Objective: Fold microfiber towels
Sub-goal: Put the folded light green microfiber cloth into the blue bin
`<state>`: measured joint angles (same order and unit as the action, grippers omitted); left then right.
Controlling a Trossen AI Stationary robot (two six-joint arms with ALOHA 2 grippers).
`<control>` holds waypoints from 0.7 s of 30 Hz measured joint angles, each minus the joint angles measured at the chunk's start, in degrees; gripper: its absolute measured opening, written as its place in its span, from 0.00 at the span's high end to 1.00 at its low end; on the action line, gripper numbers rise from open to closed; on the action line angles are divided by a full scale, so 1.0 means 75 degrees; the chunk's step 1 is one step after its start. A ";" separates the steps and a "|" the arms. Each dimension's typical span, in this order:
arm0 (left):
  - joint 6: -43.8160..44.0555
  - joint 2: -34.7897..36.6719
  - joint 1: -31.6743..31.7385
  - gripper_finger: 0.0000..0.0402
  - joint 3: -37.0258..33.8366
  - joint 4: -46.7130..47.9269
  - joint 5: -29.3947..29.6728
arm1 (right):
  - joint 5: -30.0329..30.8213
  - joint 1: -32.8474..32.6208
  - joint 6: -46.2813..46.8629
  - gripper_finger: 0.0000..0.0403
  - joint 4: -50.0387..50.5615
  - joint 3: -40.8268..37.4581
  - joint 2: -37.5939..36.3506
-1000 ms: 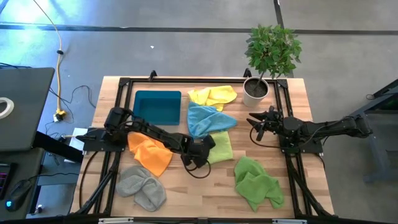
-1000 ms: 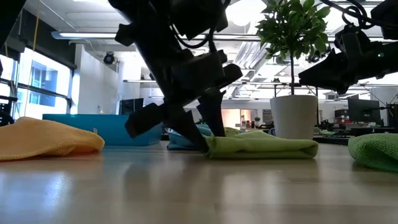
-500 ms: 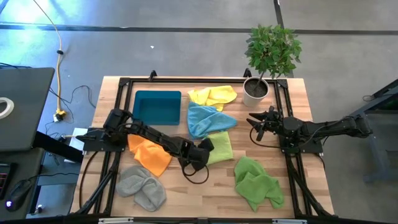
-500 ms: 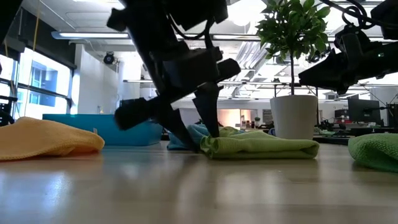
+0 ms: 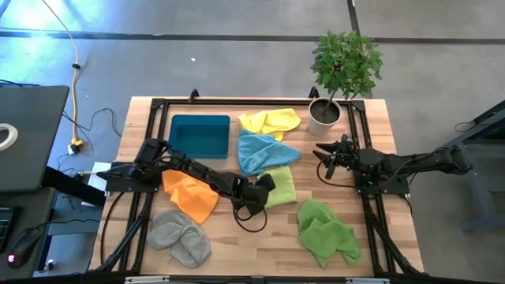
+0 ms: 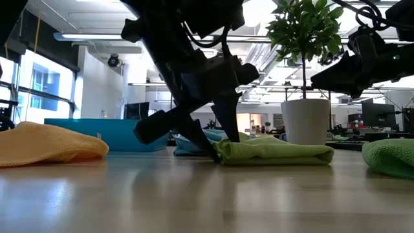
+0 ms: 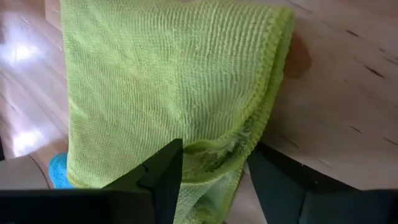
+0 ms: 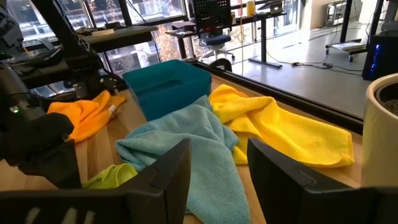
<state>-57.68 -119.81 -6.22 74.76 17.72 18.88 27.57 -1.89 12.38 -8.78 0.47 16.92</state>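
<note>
Left gripper (image 5: 260,192) sits low at the centre of the high view, at the left edge of the folded light green towel (image 5: 278,188). In the left wrist view its two fingers (image 7: 163,169) stand spread, one on each side of the towel's rumpled edge (image 7: 233,146), and are not clamped on the cloth. In the low view this gripper (image 6: 217,145) reaches down to the table (image 6: 194,194) just beside the towel's left end (image 6: 272,153).

Right gripper (image 5: 325,160) hovers at the right of the high view, below the potted plant (image 5: 343,71), well apart from the towels. In the right wrist view its fingers (image 8: 171,168) are parted with nothing between them.

Towel positions in the high view:
- Yellow towel (image 5: 271,121): upper centre, to the right of the dark teal tray (image 5: 199,135).
- Light blue towel (image 5: 264,151): directly below the yellow towel, and overlapping the top edge of the light green towel.
- Orange towel (image 5: 191,197): left of centre, partly under the left arm.
- Grey towel (image 5: 180,237): lower left.
- Brighter green towel (image 5: 326,231): lower right, crumpled.
</note>
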 joint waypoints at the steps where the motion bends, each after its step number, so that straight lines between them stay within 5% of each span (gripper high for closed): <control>1: 0.0000 -0.0008 0.0002 0.58 0.0000 -0.0001 0.0006 | 0.0000 0.0003 0.0000 0.63 0.0000 0.0000 -0.0001; 5: 0.0117 -0.0025 0.0012 0.67 -0.0009 -0.0027 -0.0001 | 0.0003 0.0001 0.0000 0.63 0.0000 0.0000 -0.0001; 11: 0.0529 -0.0067 0.0018 0.96 0.0063 -0.0105 -0.0020 | 0.0003 0.0000 0.0000 0.63 0.0000 0.0000 -0.0001; 21: 0.2111 -0.0055 0.0035 0.99 0.0975 0.0851 -0.0070 | 0.0006 0.0002 0.0000 0.63 0.0000 0.0000 -0.0001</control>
<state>-41.85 -120.22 -5.96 82.08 24.10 18.35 27.62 -1.87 12.38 -8.78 0.47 16.91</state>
